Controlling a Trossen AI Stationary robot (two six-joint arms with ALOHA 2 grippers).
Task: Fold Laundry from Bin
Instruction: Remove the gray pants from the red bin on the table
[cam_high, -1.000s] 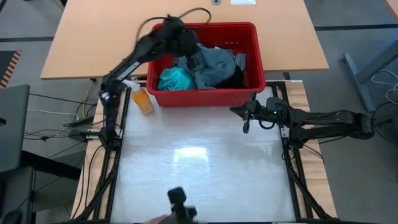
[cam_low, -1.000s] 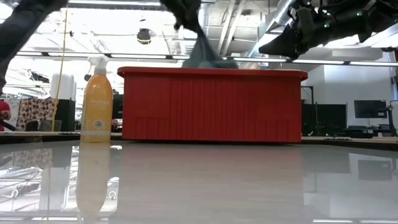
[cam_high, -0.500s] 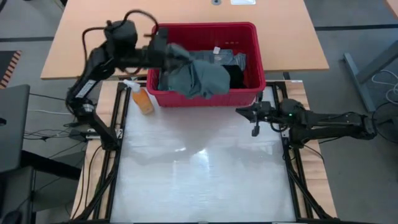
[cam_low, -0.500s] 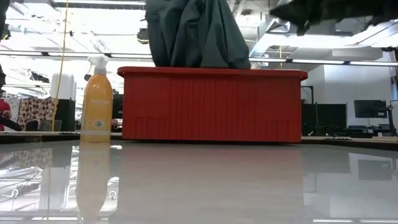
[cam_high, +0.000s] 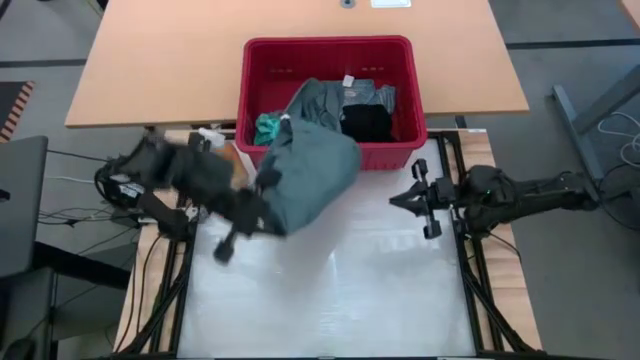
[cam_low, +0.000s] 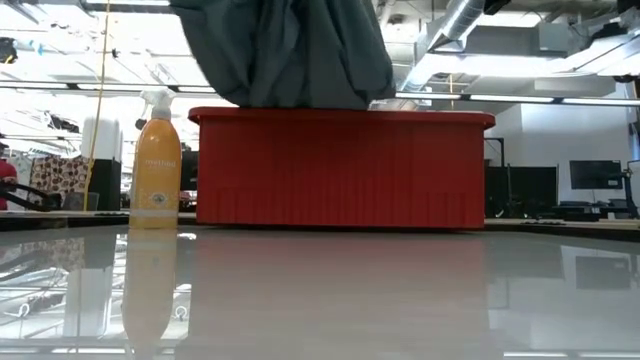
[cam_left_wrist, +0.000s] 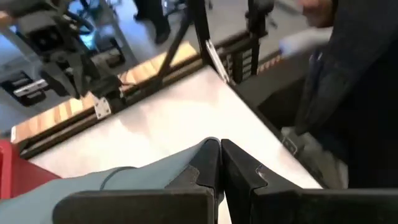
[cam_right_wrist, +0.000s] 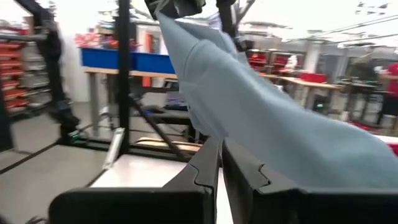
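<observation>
Grey-green shirt (cam_high: 305, 175) hangs from my pinched-shut left gripper (cam_high: 262, 200), trailing from the red bin (cam_high: 400, 155); snagging its rim could tip it, while my right gripper (cam_high: 425, 200) waits slightly open, empty.

A tan wooden desk (cam_high: 150, 60) stands on grey floor (cam_high: 570, 25) behind the glossy white table (cam_high: 330, 290), with bright ceiling lights (cam_low: 90, 50) and dark monitors (cam_low: 595, 175) beyond.

An orange spray bottle (cam_low: 157, 160) stands upright on the white table (cam_high: 330, 290).
</observation>
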